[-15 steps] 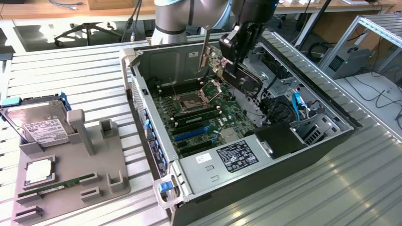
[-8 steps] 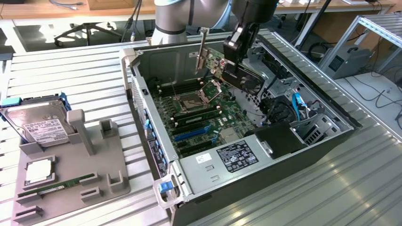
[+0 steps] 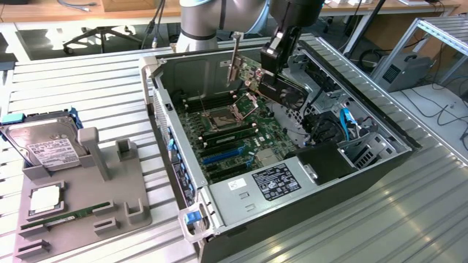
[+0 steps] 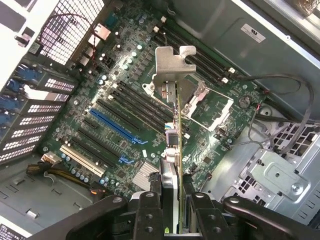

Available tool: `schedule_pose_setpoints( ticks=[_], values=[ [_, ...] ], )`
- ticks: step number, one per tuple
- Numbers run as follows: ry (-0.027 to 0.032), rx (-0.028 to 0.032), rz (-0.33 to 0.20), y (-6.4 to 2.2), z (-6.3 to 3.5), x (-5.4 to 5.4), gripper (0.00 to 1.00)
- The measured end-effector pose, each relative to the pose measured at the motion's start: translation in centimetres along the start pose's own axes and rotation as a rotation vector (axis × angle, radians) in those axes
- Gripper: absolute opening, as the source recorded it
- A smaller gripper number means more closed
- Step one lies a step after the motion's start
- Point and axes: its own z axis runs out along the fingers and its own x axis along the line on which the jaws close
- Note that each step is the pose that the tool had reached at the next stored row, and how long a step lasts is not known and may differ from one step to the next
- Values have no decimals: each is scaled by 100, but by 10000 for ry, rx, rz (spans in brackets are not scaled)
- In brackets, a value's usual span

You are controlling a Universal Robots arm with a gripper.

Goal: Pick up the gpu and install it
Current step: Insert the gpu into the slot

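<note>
At the exterior view's left a hard drive (image 3: 45, 145) sits on the grey holder (image 3: 80, 211). Further right lies the open computer case (image 3: 241, 203). Above its motherboard (image 3: 230, 137) the gripper (image 3: 273, 53) grasps the gpu (image 3: 285, 90), lifted clear of the slots.

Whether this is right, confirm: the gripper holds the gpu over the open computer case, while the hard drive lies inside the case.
Not quite. The exterior view shows the hard drive on the grey holder outside the computer case, on the exterior view's left. The rest stands: the gripper holds the gpu over the open case.
</note>
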Motion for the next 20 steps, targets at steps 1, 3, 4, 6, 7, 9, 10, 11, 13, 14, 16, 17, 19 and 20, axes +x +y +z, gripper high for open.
schedule_pose_setpoints(
  ticks=[1, 3, 4, 6, 7, 9, 10, 11, 13, 14, 16, 17, 19, 20],
  values=[
    [0, -1, -29, 0, 0, 0, 27],
    [0, -2, -90, 0, 0, 0, 27],
    [0, -2, -121, 0, 0, 0, 27],
    [0, -4, -181, 0, 0, 0, 27],
    [1, -4, -214, 0, 0, 0, 27],
    [0, -5, -274, 0, 1, 0, 27],
    [1, -6, -315, 0, 1, 0, 27],
    [1, -7, -363, 0, 1, 0, 27],
    [1, -9, -444, 0, 1, 0, 27],
    [1, -10, -476, 0, 1, 0, 27],
    [1, -11, -549, 0, 1, 0, 27],
    [1, -11, -578, 0, 1, 0, 27],
    [2, -12, -635, 0, 1, 0, 27],
    [1, -13, -665, 0, 1, 0, 27]
  ],
)
